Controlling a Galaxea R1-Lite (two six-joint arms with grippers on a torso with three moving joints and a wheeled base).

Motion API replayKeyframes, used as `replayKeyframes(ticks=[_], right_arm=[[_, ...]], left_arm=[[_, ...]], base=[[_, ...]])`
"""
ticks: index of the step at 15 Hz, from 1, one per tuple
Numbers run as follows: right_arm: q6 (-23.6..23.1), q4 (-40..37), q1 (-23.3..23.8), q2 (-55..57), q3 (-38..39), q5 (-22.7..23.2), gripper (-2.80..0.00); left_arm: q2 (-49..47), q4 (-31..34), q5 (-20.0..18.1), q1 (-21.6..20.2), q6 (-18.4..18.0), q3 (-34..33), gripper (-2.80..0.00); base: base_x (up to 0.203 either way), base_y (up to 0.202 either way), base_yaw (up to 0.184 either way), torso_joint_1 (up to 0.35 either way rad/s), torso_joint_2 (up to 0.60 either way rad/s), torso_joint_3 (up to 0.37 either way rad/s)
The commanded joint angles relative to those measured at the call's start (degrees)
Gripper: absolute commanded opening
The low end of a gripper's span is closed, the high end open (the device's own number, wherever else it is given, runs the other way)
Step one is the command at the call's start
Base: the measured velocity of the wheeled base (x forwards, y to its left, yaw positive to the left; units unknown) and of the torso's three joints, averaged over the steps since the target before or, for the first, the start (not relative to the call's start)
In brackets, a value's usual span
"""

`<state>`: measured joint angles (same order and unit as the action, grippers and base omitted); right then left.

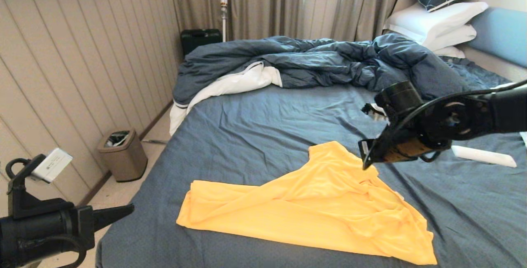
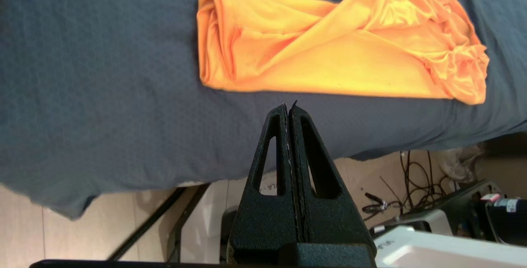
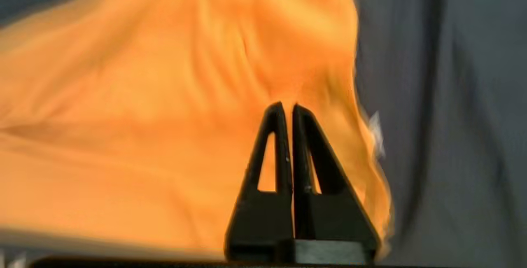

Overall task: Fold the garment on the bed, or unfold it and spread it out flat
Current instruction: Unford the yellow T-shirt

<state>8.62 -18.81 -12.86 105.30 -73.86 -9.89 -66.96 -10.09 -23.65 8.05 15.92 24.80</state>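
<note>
- Bed (image 1: 255, 124): dark blue-grey sheet, wrinkled; rumpled duvet (image 1: 313, 60) piled across the far side, white pillows (image 1: 436, 23) at the far right corner by the headboard.
- Garment (image 1: 313, 210): yellow T-shirt lying on the sheet near the bed's near edge, partly folded and creased, one part peaking toward the bed's middle.
- Right gripper (image 1: 364, 165): over the garment's far right part, tip at the fabric's edge; fingers nearly closed, nothing visibly pinched, contact with the cloth unclear.
- Left gripper (image 1: 129, 208): off the bed's near left corner, clear of the garment, fingers closed and empty.
- Bin (image 1: 122, 154): on the floor by the wall, left of the bed.
</note>
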Motion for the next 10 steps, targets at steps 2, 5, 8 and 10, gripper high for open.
replayKeyframes(ticks=[2,5,8,10], right_arm=[[-0.59,-2.91,0.76,-11.65,10.65,1.17,-2.8],[-1.85,-3.22,2.29,-17.1,20.34,1.34,0.0],[-3.89,-3.03,2.71,-17.75,26.89,1.28,0.0],[-4.08,-2.88,2.87,-16.12,27.65,1.28,0.0]], left_arm=[[3.3,2.68,-0.16,0.04,0.08,-0.09,-2.8],[3.06,3.24,-0.17,0.04,0.08,0.07,-2.8],[2.97,3.33,-0.24,0.04,0.08,-0.02,-2.8],[2.91,3.33,-0.22,0.04,0.08,0.04,-2.8]], base=[[0.0,0.0,0.0,0.0,0.0,0.0],[0.0,0.0,0.0,0.0,0.0,0.0],[0.0,0.0,0.0,0.0,0.0,0.0],[0.0,0.0,0.0,0.0,0.0,0.0]])
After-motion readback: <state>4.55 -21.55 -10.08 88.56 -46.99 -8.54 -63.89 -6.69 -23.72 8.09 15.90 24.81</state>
